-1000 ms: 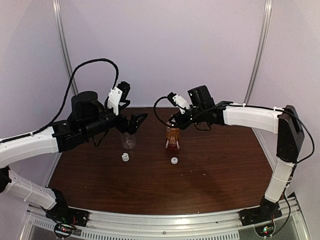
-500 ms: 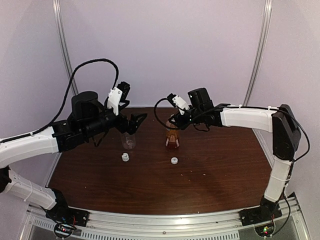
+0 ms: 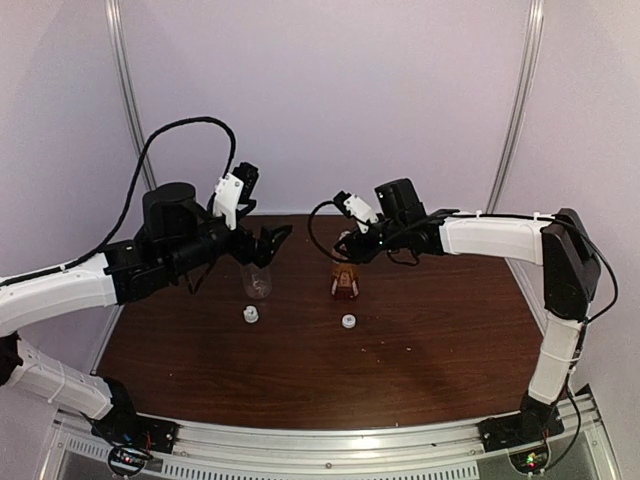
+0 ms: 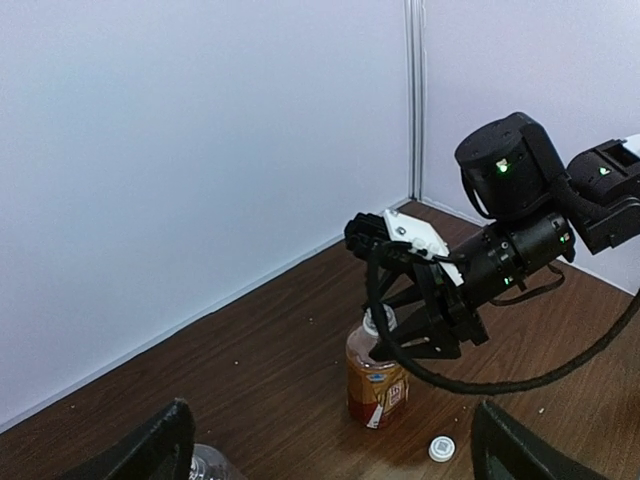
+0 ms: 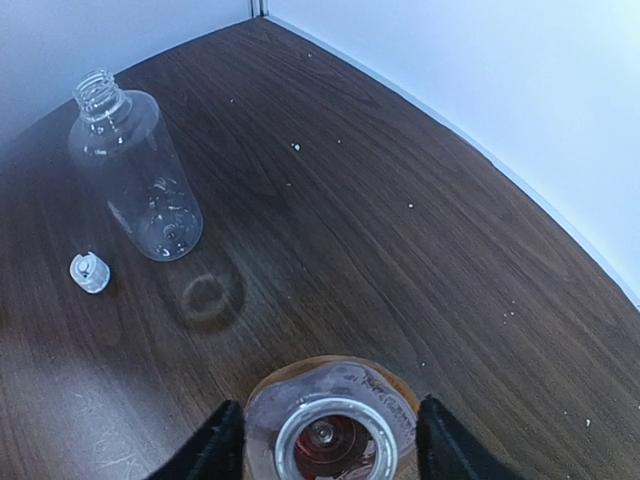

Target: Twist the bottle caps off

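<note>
Only my right wrist cam looks down the uncapped amber bottle [image 5: 335, 415], liquid inside; clear bottle [image 5: 137, 175] looks empty; left jaws, right jaws spread wide, gripping nothing

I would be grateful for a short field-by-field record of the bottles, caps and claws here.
clear bottle: upright, uncapped
brown bottle: upright, uncapped, labelled
left cap: loose, in front of clear bottle
right cap: loose, in front of brown bottle
left claw: open, raised beside clear bottle
right claw: open, astride brown bottle's mouth
</note>
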Robot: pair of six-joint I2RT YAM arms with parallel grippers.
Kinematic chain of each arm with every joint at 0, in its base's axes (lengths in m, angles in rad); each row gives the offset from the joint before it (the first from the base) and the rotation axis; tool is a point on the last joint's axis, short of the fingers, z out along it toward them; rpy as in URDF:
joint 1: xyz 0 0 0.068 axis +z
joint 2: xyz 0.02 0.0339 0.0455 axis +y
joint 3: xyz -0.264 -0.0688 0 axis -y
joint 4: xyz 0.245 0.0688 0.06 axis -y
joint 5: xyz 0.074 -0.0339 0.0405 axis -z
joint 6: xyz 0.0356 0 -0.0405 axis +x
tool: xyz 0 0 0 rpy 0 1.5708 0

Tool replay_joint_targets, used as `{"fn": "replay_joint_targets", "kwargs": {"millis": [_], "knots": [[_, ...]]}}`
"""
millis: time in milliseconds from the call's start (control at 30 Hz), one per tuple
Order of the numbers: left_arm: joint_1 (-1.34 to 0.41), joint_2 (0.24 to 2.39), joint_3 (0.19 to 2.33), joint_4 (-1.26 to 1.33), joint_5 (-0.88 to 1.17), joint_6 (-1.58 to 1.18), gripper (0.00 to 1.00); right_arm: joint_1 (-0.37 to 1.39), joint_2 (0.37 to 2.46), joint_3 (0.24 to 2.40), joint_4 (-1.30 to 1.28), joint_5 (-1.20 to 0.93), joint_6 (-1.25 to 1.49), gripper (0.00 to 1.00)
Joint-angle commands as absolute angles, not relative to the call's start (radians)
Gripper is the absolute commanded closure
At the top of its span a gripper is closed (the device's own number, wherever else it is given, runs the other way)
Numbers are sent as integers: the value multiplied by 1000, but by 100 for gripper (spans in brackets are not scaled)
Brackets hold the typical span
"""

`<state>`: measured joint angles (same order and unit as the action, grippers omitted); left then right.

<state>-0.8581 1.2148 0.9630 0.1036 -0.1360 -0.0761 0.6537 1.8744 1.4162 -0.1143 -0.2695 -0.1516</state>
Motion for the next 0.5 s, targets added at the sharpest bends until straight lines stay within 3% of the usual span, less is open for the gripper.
{"fn": "replay_joint_targets", "kwargs": {"millis": [0, 167, 467], "knots": [[-854, 1181, 954, 145, -171, -67, 2, 645, 1862, 1426, -139, -273, -148, 33], [-854, 1164, 949, 145, -205, -70, 2, 645, 1811, 1445, -167, -279, -128, 2], [-853, 1111, 931, 152, -310, -64, 2, 642, 1645, 1381, -229, -191, -21, 0]]}}
